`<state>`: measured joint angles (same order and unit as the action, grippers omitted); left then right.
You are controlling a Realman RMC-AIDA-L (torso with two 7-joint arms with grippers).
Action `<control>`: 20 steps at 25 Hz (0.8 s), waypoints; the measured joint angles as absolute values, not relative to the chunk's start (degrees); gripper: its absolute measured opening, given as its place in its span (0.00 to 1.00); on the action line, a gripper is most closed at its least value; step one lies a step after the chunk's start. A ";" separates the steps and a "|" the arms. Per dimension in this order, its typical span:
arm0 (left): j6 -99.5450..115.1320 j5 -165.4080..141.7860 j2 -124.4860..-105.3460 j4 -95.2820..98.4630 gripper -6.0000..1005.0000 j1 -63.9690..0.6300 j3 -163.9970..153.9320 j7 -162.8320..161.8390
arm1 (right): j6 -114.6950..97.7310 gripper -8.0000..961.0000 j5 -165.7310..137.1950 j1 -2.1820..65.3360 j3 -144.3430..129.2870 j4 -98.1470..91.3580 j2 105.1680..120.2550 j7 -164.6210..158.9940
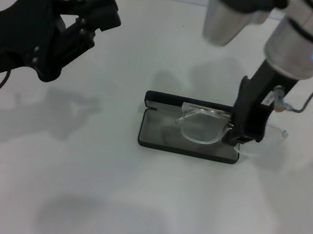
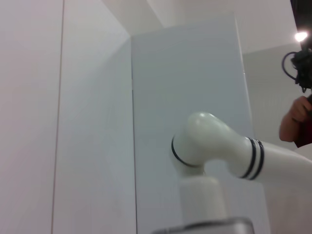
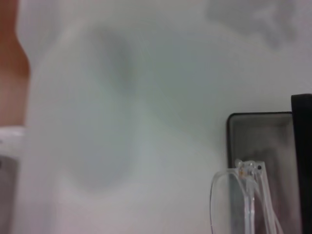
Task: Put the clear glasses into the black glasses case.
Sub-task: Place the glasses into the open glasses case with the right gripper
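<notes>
The black glasses case point(image 1: 159, 136) lies open in the middle of the white table, grey lining up, its lid along the far side. The clear glasses point(image 1: 203, 128) hang over the case's right end. One lens is above the lining and the other lens sticks out past the case to the right. My right gripper point(image 1: 244, 132) points down and is shut on the glasses near their middle. The right wrist view shows the clear glasses point(image 3: 243, 195) from close up, with a corner of the black glasses case point(image 3: 258, 141) under them. My left gripper point(image 1: 96, 12) is raised at the far left, away from both.
The white table point(image 1: 98, 204) stretches around the case. The left wrist view shows only a white arm joint point(image 2: 209, 146), a pale wall panel and a person's hand point(image 2: 295, 119) at the edge.
</notes>
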<state>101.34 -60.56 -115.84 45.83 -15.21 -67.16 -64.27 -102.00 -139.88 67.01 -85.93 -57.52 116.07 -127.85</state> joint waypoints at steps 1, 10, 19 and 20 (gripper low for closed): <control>101.34 -60.56 -116.08 45.82 0.16 -15.17 -67.02 -64.15 | -100.56 0.13 -139.77 67.34 -87.53 -56.94 116.11 -127.76; 101.34 -60.88 -116.81 45.69 0.16 -14.98 -66.79 -64.03 | -92.78 0.13 -134.89 68.47 -94.53 -52.75 116.19 -125.91; 101.41 -61.15 -116.65 45.68 0.16 -14.94 -66.71 -63.98 | -87.36 0.13 -133.74 67.90 -94.85 -49.06 116.19 -124.15; 101.70 -61.29 -116.50 45.69 0.16 -14.94 -66.71 -63.98 | -87.03 0.13 -133.64 67.83 -94.88 -48.69 116.18 -123.95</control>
